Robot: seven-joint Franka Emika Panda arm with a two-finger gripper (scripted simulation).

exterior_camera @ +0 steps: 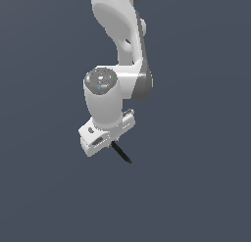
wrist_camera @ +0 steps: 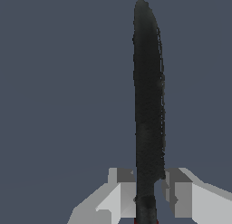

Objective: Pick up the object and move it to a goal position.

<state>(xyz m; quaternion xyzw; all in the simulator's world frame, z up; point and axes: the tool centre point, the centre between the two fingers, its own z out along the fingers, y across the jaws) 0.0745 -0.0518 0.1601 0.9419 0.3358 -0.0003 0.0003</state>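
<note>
The carrying step looks to be in hand: the stick hangs from the gripper against a plain dark ground, touching nothing else in either view; no goal marker shows, so the next move, as I judge it, calls for steady travel to the goal without loosening the hold or letting the long free end swing. In the wrist view the gripper is nearly closed, its fingers pinching the stick low down by its end, with a hint of red at the very edge; the black length points straight away from the wrist
</note>
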